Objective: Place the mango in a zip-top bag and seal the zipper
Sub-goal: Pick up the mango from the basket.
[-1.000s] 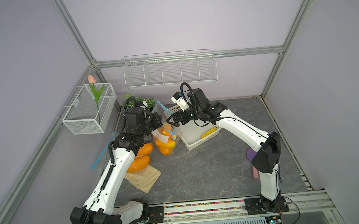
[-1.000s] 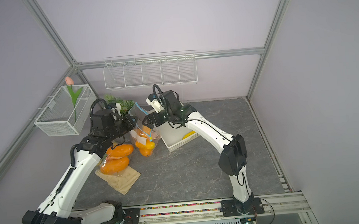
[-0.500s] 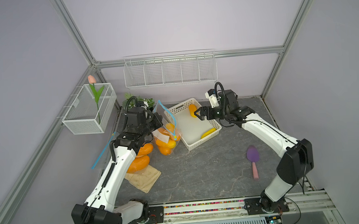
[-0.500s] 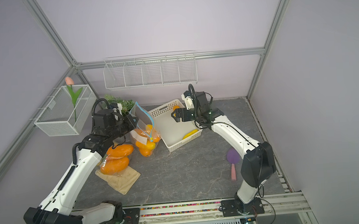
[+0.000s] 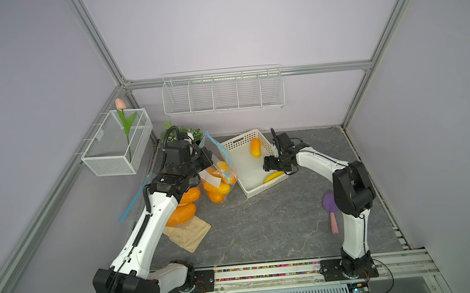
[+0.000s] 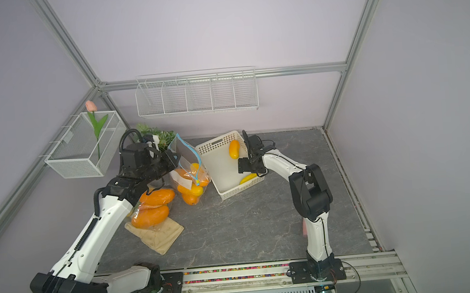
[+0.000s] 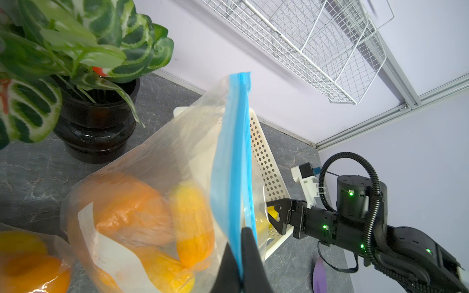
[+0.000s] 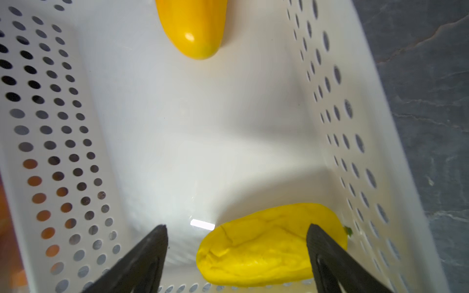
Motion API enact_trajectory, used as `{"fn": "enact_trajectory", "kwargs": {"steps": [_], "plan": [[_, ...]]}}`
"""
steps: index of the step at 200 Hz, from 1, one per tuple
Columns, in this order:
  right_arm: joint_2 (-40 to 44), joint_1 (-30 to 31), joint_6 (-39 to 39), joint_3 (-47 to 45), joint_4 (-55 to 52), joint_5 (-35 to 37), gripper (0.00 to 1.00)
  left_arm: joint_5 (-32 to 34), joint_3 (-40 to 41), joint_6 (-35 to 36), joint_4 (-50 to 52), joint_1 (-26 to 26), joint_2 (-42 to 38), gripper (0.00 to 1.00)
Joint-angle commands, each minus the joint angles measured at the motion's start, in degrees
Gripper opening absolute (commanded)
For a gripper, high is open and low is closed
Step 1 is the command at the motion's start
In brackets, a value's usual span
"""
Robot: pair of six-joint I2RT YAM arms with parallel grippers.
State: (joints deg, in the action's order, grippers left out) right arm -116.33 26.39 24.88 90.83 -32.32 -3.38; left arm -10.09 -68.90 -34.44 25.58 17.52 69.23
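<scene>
Left claw point(image 7: 239, 243) clenched on blue zipper strip point(image 7: 233, 152) of clear crinkly bag point(image 7: 152, 157). Right claw point(image 8: 237, 228) spread open over wrinkled yellow mango point(image 8: 266, 248) in perforated white plastic basket point(image 8: 50, 126).

Lilac walls point(image 5: 234, 25), aluminium frame point(image 5: 321, 68), grey marbled floor point(image 5: 261, 221), wire shelf point(image 5: 223, 97).

mango point(image 8: 269, 248) beside basket wall point(image 8: 355, 152); basket floor point(image 8: 203, 139) open

The basket point(image 8: 203, 139) is white with round holes; the mango point(image 8: 266, 251) is yellow; the bag point(image 7: 172, 152) is clear with a blue strip; the table point(image 5: 262, 230) is grey, veined.
</scene>
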Motion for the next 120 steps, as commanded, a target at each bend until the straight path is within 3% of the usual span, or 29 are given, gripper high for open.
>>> {"fn": "enact_trajectory", "kwargs": {"steps": [1, 81, 120], "plan": [[-3.0, -0.1, 1.3, 2.2, -2.6, -0.6, 0.88, 0.8, -0.4, 0.1, 0.0, 0.1, -0.8, 0.00], [-9.7, 1.4, 0.2, 9.2, -2.6, -6.6, 0.88, 1.1, 0.1, 0.4, 0.3, 0.1, -1.1, 0.00], [-13.9, 2.6, -4.0, 19.8, -6.7, 3.5, 0.88, 1.3, -0.1, 0.6, 0.7, 0.1, -1.2, 0.00]]}}
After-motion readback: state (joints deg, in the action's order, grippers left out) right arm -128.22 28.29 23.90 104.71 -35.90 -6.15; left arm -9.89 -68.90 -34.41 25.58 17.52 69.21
